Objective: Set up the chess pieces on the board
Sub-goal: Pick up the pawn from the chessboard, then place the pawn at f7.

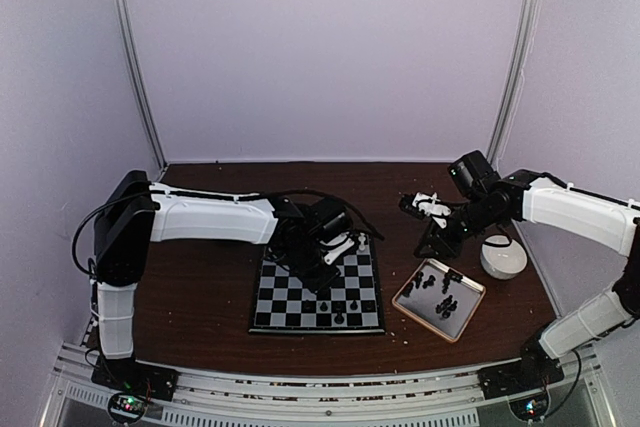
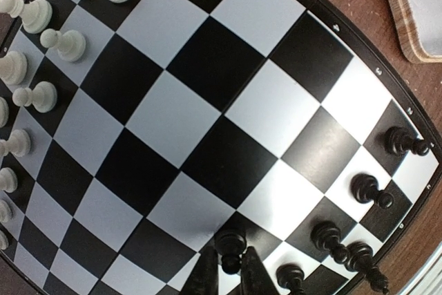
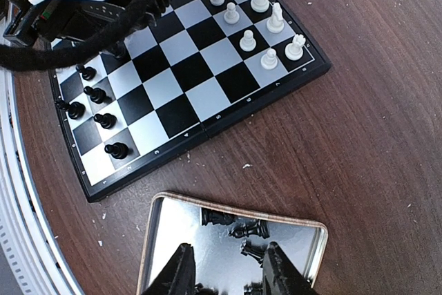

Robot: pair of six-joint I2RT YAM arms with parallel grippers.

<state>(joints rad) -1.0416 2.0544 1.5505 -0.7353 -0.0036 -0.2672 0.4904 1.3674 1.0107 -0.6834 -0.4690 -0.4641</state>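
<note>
The board lies in front of my left arm. White chess pieces stand in rows along one edge, and black chess pieces stand along the opposite edge. My left gripper is low over the black side, its fingers closed around the head of a black pawn that stands on a dark square. My right gripper hangs open above the tan-rimmed metal tray, with nothing between its fingers. Several black pieces lie on their sides in the tray.
The tray sits just right of the board on the brown table. A white round object rests behind the tray near my right arm. My left arm's cable and wrist cover part of the board. Small crumbs dot the table.
</note>
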